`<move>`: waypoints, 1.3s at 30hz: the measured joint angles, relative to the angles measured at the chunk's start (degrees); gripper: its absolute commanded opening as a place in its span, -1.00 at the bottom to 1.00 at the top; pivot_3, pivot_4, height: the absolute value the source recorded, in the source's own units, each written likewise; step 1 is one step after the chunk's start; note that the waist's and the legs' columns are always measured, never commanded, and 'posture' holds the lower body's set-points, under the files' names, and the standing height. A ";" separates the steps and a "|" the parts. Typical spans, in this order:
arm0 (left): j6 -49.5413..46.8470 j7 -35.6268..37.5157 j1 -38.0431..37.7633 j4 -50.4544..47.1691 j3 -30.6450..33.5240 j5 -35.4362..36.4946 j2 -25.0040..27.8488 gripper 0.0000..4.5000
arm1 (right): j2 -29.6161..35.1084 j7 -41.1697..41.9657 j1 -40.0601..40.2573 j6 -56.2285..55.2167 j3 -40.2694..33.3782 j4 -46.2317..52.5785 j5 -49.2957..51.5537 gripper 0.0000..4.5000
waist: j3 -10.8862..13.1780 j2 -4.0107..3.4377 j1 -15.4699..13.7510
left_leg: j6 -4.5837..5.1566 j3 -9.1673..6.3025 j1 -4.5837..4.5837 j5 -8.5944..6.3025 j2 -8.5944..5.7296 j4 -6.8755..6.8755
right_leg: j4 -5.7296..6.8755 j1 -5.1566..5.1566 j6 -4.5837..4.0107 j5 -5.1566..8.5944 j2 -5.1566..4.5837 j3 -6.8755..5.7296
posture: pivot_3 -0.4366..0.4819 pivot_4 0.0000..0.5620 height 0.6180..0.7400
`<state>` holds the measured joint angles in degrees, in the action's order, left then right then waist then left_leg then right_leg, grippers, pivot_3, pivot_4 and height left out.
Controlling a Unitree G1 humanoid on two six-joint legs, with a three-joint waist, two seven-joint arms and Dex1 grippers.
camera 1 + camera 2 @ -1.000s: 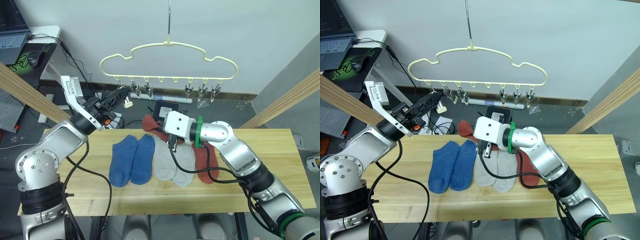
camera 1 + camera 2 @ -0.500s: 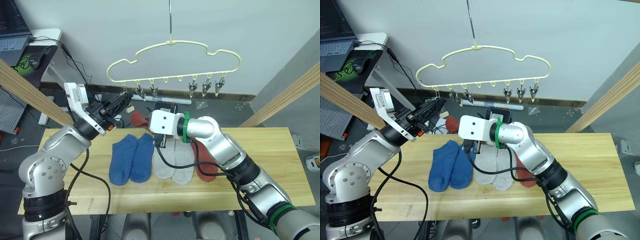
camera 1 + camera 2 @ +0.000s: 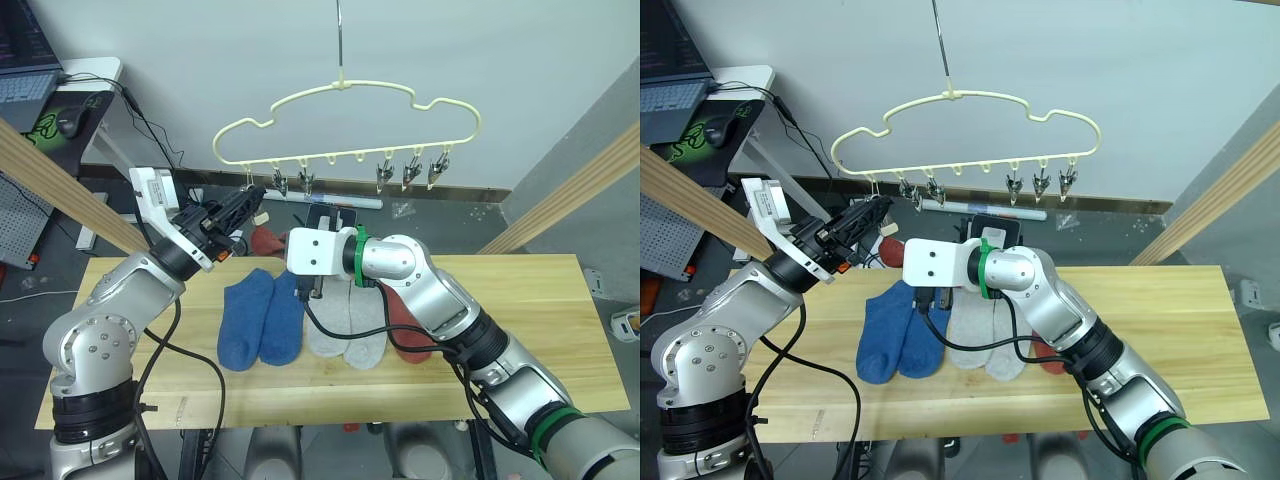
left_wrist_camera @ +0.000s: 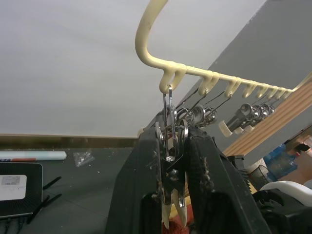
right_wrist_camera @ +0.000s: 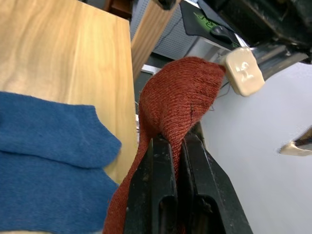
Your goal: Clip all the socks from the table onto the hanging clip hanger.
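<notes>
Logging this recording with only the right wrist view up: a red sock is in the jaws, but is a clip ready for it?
Observer: Yes. The left gripper is clamped on the end clip of the hanger.
Operator: Is anything hung yet?
Observer: No. The other clips are all bare.
Operator: What lies on the table?
Observer: Apart from the held sock, two blue socks, two grey socks and a second red sock lie on the table.
</notes>
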<state>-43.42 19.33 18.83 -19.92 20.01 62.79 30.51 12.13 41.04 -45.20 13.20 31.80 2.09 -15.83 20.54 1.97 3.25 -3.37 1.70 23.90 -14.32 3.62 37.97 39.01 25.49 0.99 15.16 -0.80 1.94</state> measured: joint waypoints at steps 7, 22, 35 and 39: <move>-0.02 0.07 -0.04 0.00 0.00 -0.05 0.04 -0.84 | -0.46 -1.79 -0.73 -2.90 -0.22 -1.14 -1.53 -1.00 | 0.00 0.00 0.01 | -0.01 -0.01 0.00 0.01 0.00 0.00 | 0.00 0.00 0.00 0.00 0.00 -0.01 | -0.25 0.19 0.91; -0.45 0.00 -0.13 0.05 0.46 0.17 0.14 -0.84 | -2.17 -3.64 -0.77 -3.34 -1.41 -1.37 -1.46 -1.00 | 0.00 0.01 0.01 | 0.00 -0.01 0.00 0.00 0.01 0.00 | 0.01 0.00 -0.01 0.00 0.00 -0.01 | -0.26 0.18 0.91; -1.48 0.04 -0.03 0.24 0.71 0.43 0.88 -0.84 | -3.79 -6.70 -0.77 -2.06 -2.04 -2.04 -2.22 -1.00 | -0.02 0.04 0.02 | 0.00 -0.01 0.00 0.00 0.02 0.01 | 0.02 0.00 -0.01 0.00 -0.01 -0.01 | -0.25 0.16 0.91; -1.52 0.04 0.04 0.24 0.71 0.43 1.05 -0.84 | -4.00 -7.35 -0.95 -2.06 -2.77 -2.34 -2.19 -1.00 | -0.03 0.05 0.01 | 0.00 -0.01 0.00 0.00 0.01 0.01 | 0.03 0.00 -0.01 0.00 -0.01 -0.02 | -0.25 0.16 0.91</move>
<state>-44.95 19.37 18.86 -19.68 20.73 63.22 31.55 8.13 33.70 -46.15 11.14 29.04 -0.25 -18.02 20.52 2.02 3.27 -3.37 1.69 23.90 -14.32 3.64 37.98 39.04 25.49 0.98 15.16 -0.81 1.92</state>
